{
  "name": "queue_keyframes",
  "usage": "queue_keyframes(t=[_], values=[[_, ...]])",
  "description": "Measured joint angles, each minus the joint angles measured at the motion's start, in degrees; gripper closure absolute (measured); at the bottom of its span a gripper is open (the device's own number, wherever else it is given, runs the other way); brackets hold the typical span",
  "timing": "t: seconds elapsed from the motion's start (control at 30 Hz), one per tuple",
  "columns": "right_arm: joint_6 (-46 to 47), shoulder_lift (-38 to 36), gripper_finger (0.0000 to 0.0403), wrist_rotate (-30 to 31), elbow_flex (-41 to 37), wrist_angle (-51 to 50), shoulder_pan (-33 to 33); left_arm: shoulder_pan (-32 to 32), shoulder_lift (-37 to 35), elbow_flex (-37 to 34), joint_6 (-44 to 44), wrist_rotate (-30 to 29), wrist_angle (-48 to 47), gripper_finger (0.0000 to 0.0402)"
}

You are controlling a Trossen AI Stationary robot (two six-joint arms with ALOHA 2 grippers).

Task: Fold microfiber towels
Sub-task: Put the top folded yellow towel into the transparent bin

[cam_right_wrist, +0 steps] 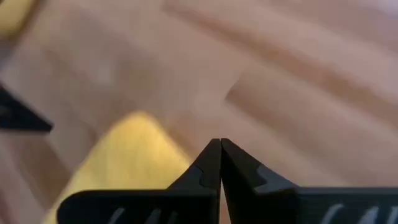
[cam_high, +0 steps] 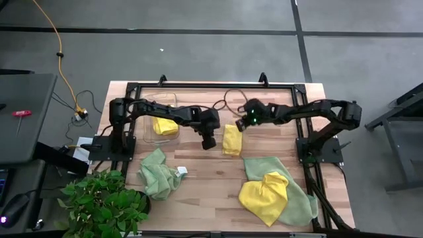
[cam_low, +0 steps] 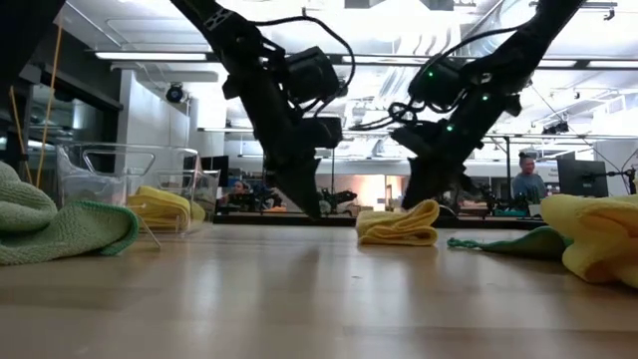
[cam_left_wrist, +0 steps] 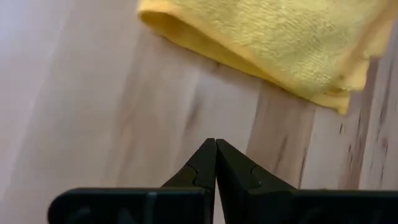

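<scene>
A folded yellow towel (cam_high: 231,140) (cam_low: 399,224) lies flat on the wooden table's middle. My left gripper (cam_high: 209,142) (cam_left_wrist: 216,142) is shut just left of it, over bare wood, with the towel (cam_left_wrist: 280,37) a little ahead of its tips. My right gripper (cam_high: 240,127) (cam_right_wrist: 220,142) is shut at the towel's far right corner, tilted down. A crumpled green towel (cam_high: 157,173) lies near the front left. Another yellow towel (cam_high: 266,194) lies bunched on a spread green one (cam_high: 297,198) at the front right. A further yellow towel (cam_high: 165,125) sits in a clear container (cam_high: 162,112). My right gripper's shut fingers (cam_low: 417,202) stand right by the folded yellow towel's far right corner (cam_right_wrist: 143,134), slanting down from the far right. Whether they touch the cloth I cannot tell. My left gripper touches nothing.
A leafy plant (cam_high: 99,201) stands at the table's front left corner. A black frame (cam_high: 211,86) runs along the far edge and both sides. Bare wood (cam_high: 211,192) shows between the green towel and the right-hand pile.
</scene>
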Motion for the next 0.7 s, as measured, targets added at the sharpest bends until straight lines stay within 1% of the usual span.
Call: queue_keyframes(t=[0.1, 0.2, 0.3, 0.4, 0.5, 0.57, 0.63, 0.7], values=[[0.7, -1.1, 0.0403, -2.2, 0.0, 0.6, -3.7, 1.3, -1.3, 0.0, -0.6, 0.7, -0.5, 0.0401], [0.1, -3.9, 0.0403, -3.7, 0.0, -1.9, -5.9, 2.1, -2.2, 0.0, -2.4, 3.8, 1.3, 0.0401], [-1.3, -7.8, 0.0403, -4.1, 0.0, -6.3, -6.9, 2.0, -2.3, -0.1, -5.8, 7.5, 5.1, 0.0401], [-2.0, -12.5, 0.0403, -3.0, 0.0, -11.9, -7.1, 1.1, -2.3, -2.2, -10.8, 9.8, 14.2, 0.0402], [-2.6, -17.4, 0.0403, -0.9, 0.0, -18.2, -7.1, 0.0, -2.3, -6.7, -17.3, 9.9, 23.4, 0.0401], [-2.4, -20.5, 0.0403, 0.2, 0.0, -21.7, -7.0, -0.5, -2.7, -9.4, -21.3, 9.8, 27.8, 0.0401], [-2.3, -23.5, 0.0403, 1.4, 0.0, -24.4, -7.0, -1.1, -2.8, -10.8, -24.9, 8.9, 30.0, 0.0401], [-2.1, -26.0, 0.0403, 2.7, 0.0, -26.3, -7.0, -1.5, -2.8, -11.4, -26.7, 7.1, 29.7, 0.0396]])
